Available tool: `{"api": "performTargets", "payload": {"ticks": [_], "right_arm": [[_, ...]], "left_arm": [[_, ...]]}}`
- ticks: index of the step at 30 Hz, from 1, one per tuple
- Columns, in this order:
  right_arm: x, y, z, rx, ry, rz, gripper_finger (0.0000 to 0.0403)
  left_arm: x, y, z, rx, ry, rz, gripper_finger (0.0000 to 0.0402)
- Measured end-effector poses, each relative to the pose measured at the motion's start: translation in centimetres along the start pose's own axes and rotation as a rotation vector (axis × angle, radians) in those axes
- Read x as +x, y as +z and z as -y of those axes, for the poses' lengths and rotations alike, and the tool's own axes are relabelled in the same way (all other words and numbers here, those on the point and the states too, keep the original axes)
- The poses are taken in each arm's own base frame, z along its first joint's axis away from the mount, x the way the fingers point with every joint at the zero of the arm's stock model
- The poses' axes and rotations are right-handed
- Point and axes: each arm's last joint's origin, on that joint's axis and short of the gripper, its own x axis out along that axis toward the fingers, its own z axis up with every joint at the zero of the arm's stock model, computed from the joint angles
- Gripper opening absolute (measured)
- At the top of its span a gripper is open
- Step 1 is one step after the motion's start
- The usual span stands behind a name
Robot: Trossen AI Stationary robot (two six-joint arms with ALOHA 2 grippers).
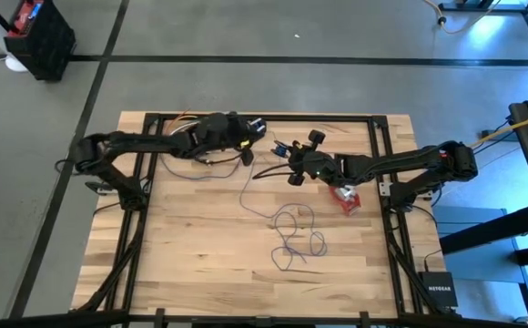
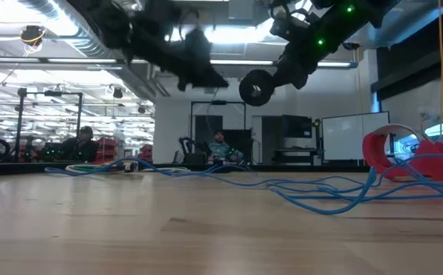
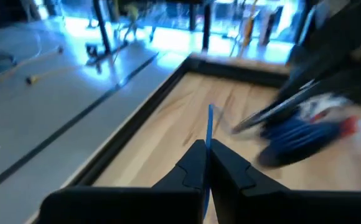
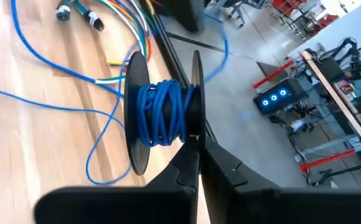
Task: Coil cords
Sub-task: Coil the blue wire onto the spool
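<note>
High view: You see the wooden surface (image 1: 200,264) filling the centre of the frame. The left tool (image 1: 246,157) sits at upper centre, above the surface's far edge area, with its fingers closed. The right tool (image 1: 293,166) is just to its right, closed on a black spool (image 1: 293,178). The blue cord (image 1: 293,239) runs down from the tools and lies in loose loops at centre, slightly right. The red object lies right of centre, just below the right arm.

Low view: The black spool (image 2: 257,88) hangs in the upper centre, clear of the surface (image 2: 206,237). The blue cord (image 2: 321,191) trails across the middle band of the frame. The red object stands at the right edge.

Left wrist view: The left tool (image 3: 205,163) occupies the lower centre, fingers pressed together on the blue cord (image 3: 210,124), which rises between the tips. A blurred blue mass shows at right; you cannot tell what it is.

Right wrist view: The right tool (image 4: 196,158) at lower centre is clamped on one flange of the black spool (image 4: 137,112). Several turns of blue cord (image 4: 162,112) are wound on it at centre; more cord runs off to the upper left of the frame.
</note>
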Motion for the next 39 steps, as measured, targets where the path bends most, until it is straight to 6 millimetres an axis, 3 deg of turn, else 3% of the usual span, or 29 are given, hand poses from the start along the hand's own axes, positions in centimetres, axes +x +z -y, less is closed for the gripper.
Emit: {"api": "performTargets", "payload": {"ticks": [3,9,20,32,39], "right_arm": [[0.1,0.0,0.2,0.018,-0.019,-0.002,0.0012],[0.2,0.0,0.5,0.051,-0.067,-0.011,0.0012],[0.9,1.2,0.3,0.152,-0.008,0.123,0.0012],[0.1,3.8,1.3,0.341,0.058,0.425,0.0012],[-1.8,4.7,2.8,0.412,0.08,0.516,0.0012]], "left_arm": [[-0.9,0.9,1.6,0.01,-0.058,0.025,0.0003],[-1.3,0.7,5.1,0.061,-0.136,0.009,0.0005],[-1.7,1.7,7.8,0.073,-0.168,0.149,0.0002],[-0.6,0.6,8.7,0.086,-0.185,0.129,0.0002],[-0.5,0.2,8.4,0.108,-0.163,0.096,0.0008]]}}
